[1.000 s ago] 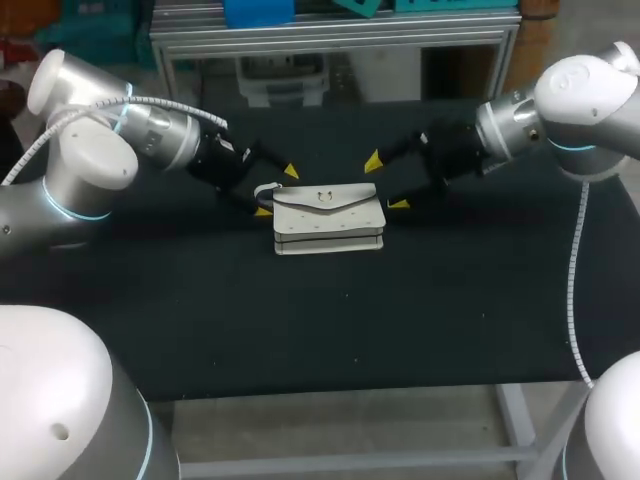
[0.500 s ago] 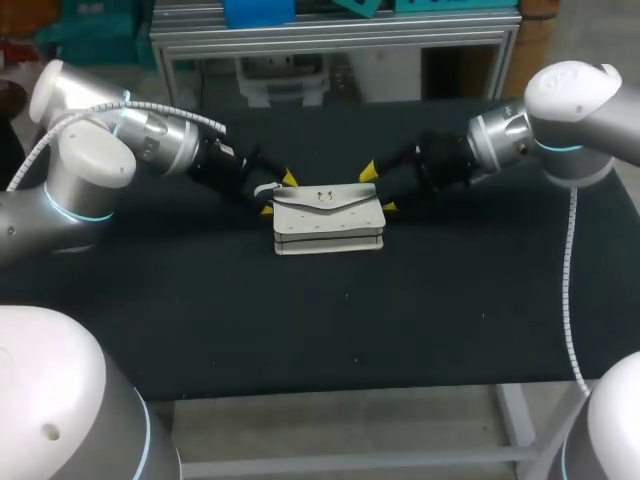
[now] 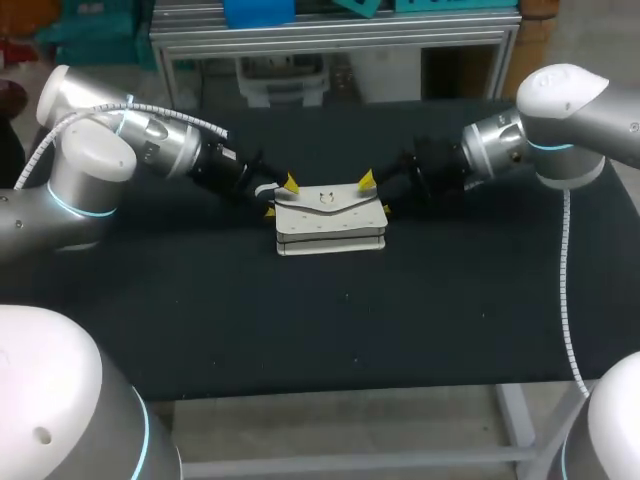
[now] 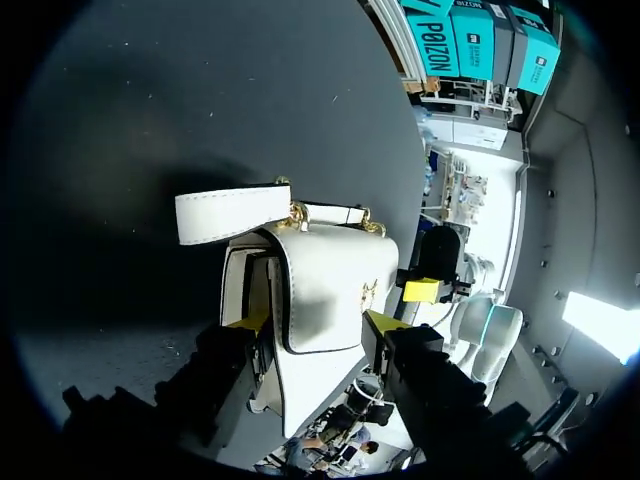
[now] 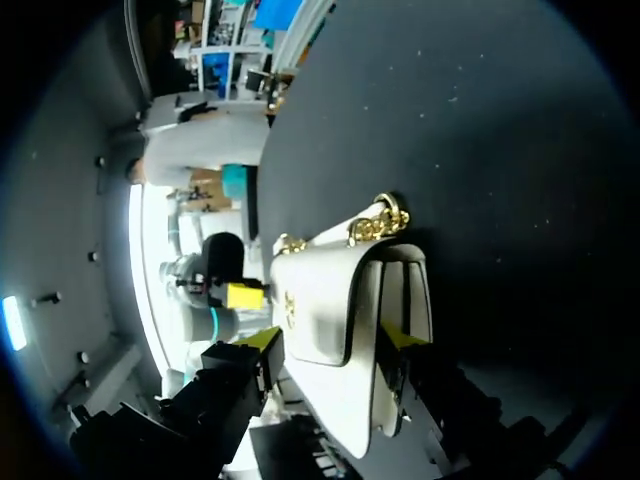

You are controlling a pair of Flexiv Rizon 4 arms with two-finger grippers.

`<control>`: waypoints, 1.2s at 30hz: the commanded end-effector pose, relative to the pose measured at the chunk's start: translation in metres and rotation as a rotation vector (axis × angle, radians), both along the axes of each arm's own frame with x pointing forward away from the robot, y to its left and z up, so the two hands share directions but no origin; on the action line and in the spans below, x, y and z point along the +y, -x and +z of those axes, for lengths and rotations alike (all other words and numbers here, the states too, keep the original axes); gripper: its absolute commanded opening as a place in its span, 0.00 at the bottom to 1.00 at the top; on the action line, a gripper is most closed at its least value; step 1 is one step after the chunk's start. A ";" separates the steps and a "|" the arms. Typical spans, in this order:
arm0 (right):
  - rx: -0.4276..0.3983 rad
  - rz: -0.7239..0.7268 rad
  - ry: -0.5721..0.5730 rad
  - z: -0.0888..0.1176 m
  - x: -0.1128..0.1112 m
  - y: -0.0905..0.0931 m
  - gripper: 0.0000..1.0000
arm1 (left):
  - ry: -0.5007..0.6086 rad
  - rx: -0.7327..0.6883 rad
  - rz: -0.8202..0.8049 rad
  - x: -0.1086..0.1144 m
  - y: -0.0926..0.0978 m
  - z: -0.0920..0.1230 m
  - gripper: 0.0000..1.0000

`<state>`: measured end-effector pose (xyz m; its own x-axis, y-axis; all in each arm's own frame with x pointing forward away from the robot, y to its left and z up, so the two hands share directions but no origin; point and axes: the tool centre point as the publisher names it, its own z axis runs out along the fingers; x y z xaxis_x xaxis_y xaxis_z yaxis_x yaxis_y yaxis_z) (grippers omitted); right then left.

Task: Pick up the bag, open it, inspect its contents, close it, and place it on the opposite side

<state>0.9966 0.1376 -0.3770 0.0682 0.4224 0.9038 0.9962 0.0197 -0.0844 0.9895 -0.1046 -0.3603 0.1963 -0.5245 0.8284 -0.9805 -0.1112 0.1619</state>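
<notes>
On the black tabletop (image 3: 330, 330), the white leather flap handbag with a gold chain (image 3: 330, 222) lay mid-table, flap down, not yet lifted. My left end effector (image 3: 279, 197) and right end effector (image 3: 375, 194) bracketed its ends; whether either actually gripped it, I couldn't tell. Opening, inspecting, closing and placing all remained.

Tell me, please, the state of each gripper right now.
Left gripper: straddles one end of the white leather flap handbag; contact cannot be told.
Right gripper: straddles its other end; cannot be told.
</notes>
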 end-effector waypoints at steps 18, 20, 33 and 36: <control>-0.066 -0.025 -0.012 -0.002 0.001 -0.006 0.00 | 0.058 -0.065 -0.086 -0.007 -0.003 -0.011 0.18; -0.084 -0.031 -0.014 -0.001 0.000 -0.005 0.00 | 0.055 -0.078 -0.091 -0.007 -0.003 -0.009 0.21; -0.112 -0.041 -0.012 -0.001 0.001 -0.005 0.43 | 0.043 -0.084 -0.099 -0.010 -0.002 -0.009 0.31; -0.096 -0.038 -0.006 -0.005 0.004 -0.006 0.00 | 0.035 -0.068 -0.098 -0.012 -0.004 -0.014 0.00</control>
